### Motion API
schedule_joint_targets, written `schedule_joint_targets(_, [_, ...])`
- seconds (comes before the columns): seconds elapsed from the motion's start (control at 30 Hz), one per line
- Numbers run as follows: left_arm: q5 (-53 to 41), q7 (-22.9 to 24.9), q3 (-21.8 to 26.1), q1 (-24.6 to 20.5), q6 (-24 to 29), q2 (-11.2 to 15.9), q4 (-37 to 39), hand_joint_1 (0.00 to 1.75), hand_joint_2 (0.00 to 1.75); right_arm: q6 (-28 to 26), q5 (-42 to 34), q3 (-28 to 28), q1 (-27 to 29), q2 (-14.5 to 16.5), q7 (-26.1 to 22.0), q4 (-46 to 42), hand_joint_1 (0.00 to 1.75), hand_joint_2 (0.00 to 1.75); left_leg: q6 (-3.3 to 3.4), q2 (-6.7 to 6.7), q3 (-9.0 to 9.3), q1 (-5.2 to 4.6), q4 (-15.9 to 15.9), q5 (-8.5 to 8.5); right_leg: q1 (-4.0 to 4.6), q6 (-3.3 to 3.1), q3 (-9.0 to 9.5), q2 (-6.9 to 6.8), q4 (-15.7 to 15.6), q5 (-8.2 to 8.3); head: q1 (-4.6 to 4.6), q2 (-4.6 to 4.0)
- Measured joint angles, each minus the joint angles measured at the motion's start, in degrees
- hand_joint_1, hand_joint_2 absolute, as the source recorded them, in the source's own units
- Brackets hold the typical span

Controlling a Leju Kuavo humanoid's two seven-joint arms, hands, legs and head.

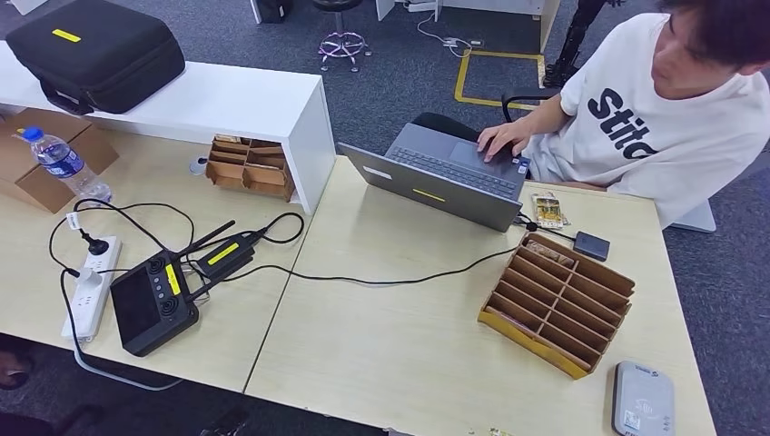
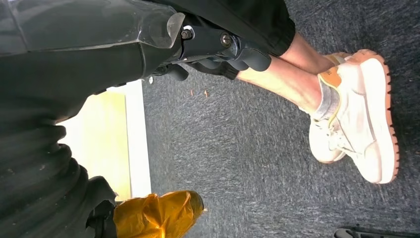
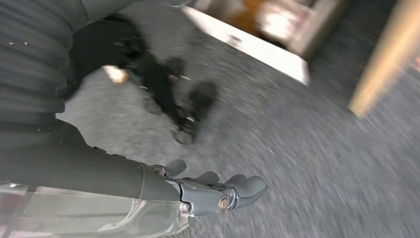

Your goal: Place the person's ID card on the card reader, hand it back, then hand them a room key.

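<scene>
Both hands are hanging over the carpet, holding nothing: the left hand (image 2: 218, 52) with fingers loosely curled, the right hand (image 3: 218, 191) loosely spread. The person (image 1: 672, 100) is typing beyond the card reader (image 1: 643, 398) with no ID card showing, so a reach now is risking striking the slotted rack (image 1: 558, 304) beside it.

Left hand (image 2: 218, 52) and right hand (image 3: 218, 191) empty, fingers apart.
</scene>
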Motion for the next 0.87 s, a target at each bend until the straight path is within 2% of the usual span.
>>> schedule_joint_targets(0.1, [-0.49, 0.23, -0.32, -0.64, -0.57, 0.03, 0.0, 0.0, 1.75, 4.27, 4.31, 2.82, -0.41, 0.0, 3.67, 0.59, 0.0, 1.75, 0.0, -0.01, 0.01, 0.0, 0.0, 0.01, 0.0, 0.0, 0.01, -0.01, 0.0, 0.0, 0.01, 0.0])
schedule_joint_targets(0.27, [-1.16, 0.54, -1.39, -1.72, -1.09, 0.11, 0.0, 0.0, 1.75, 6.51, 13.41, 9.84, -0.73, -0.16, 7.02, 1.16, 0.0, 1.75, 0.01, 0.0, 0.01, 0.0, 0.0, 0.02, 0.0, 0.0, 0.02, 0.0, 0.0, 0.02, 0.01, 0.0])
schedule_joint_targets(0.4, [-1.53, 0.62, -2.1, -2.5, -1.33, 0.17, 0.0, 0.0, 1.75, 8.25, 16.58, 14.69, -0.85, -0.25, 7.95, 1.47, 0.0, 1.75, 0.02, -0.01, 0.01, -0.01, 0.01, 0.02, -0.01, 0.0, 0.02, 0.0, 0.0, 0.02, 0.0, 0.0])
schedule_joint_targets(0.63, [-1.62, 0.63, -2.73, -3.07, -1.54, 0.25, 0.0, 0.0, 1.75, 8.5, 19.39, 18.93, -0.89, -0.68, 7.54, 1.69, 0.0, 1.75, 0.0, 0.0, 0.01, -0.01, 0.01, 0.01, 0.0, 0.0, 0.01, 0.01, 0.0, 0.02, 0.01, 0.0])
schedule_joint_targets(0.67, [-1.62, 0.63, -2.8, -3.13, -1.63, 0.26, 0.0, 0.0, 1.75, 8.84, 19.75, 19.35, -0.93, -0.72, 7.22, 1.72, 0.02, 1.75, 0.0, 0.0, 0.01, -0.01, 0.01, 0.01, 0.0, 0.0, 0.0, 0.01, 0.0, 0.02, 0.0, 0.0])
schedule_joint_targets(0.7, [-1.62, 0.63, -2.84, -3.17, -1.74, 0.26, 0.0, 0.0, 1.75, 9.23, 20.01, 19.73, -0.97, -0.75, 6.92, 1.74, 0.37, 1.75, 0.0, 0.0, 0.01, -0.01, 0.01, 0.01, 0.0, 0.0, 0.0, 0.01, 0.0, 0.02, 0.0, 0.0])
schedule_joint_targets(0.73, [-1.62, 0.63, -2.85, -3.21, -1.86, 0.27, 0.0, 0.1, 1.75, 9.65, 20.18, 20.04, -1.02, -0.79, 6.65, 1.76, 0.78, 1.75, 0.0, 0.0, 0.01, 0.0, 0.01, 0.01, 0.0, 0.0, 0.0, 0.01, 0.0, 0.02, 0.0, 0.0])
schedule_joint_targets(0.8, [-1.59, 0.63, -2.85, -3.24, -2.26, 0.3, 0.0, 0.97, 1.75, 10.4, 20.39, 20.59, -1.12, -0.93, 6.21, 1.8, 1.61, 1.75, 0.0, 0.0, 0.01, 0.0, 0.01, 0.01, 0.0, 0.0, 0.01, 0.01, 0.0, 0.02, 0.0, 0.0])
schedule_joint_targets(0.83, [-1.54, 0.62, -2.85, -3.26, -2.58, 0.34, 0.0, 1.4, 1.75, 10.78, 20.52, 20.83, -1.15, -1.01, 6.02, 1.81, 1.69, 1.75, 0.01, 0.0, 0.01, 0.0, 0.01, 0.01, 0.0, 0.0, 0.01, 0.01, 0.0, 0.02, 0.01, 0.0])
schedule_joint_targets(0.87, [-1.51, 0.61, -2.85, -3.26, -2.75, 0.36, 0.0, 1.75, 1.75, 10.97, 20.59, 20.95, -1.17, -1.06, 5.93, 1.83, 1.72, 1.75, 0.01, 0.0, 0.01, 0.0, 0.01, 0.01, 0.0, 0.0, 0.01, 0.01, 0.0, 0.02, 0.01, 0.0])
